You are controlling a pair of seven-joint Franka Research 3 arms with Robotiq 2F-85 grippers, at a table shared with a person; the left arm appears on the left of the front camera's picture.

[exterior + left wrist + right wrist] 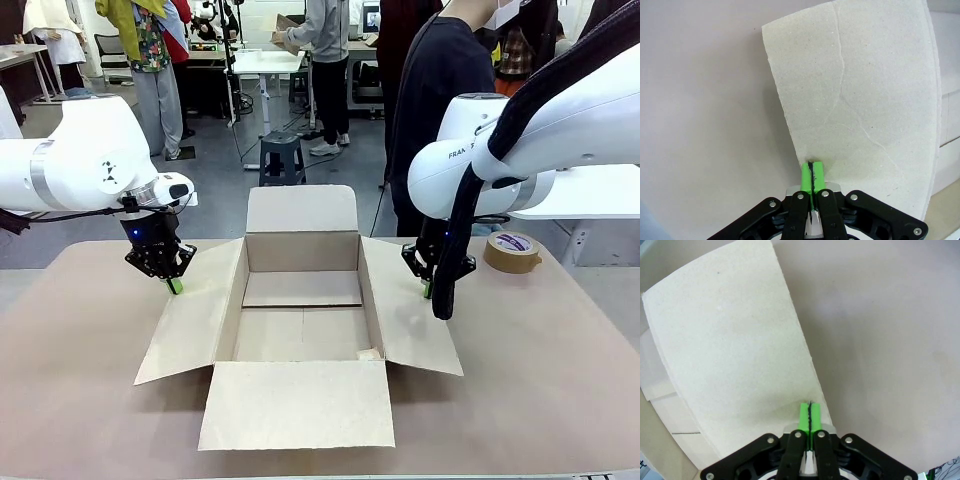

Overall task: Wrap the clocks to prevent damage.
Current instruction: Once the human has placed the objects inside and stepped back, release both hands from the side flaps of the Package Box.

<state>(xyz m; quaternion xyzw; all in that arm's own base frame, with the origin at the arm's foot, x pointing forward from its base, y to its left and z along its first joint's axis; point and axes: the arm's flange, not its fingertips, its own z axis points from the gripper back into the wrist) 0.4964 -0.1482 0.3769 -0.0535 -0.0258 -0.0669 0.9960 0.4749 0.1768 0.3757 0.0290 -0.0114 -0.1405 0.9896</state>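
The side flaps [195, 310] of the carton [300, 250] are seemingly held open by the left gripper [175, 283] and the right gripper [428, 288], both closed empty; where the clocks are cannot be told, so their delivery is awaited.

Both white arms [80, 160] angle down from opposite sides. The black, two-finger left end effector [175, 284] and right end effector [427, 290] point downward, green pads [805, 177] pressed together.
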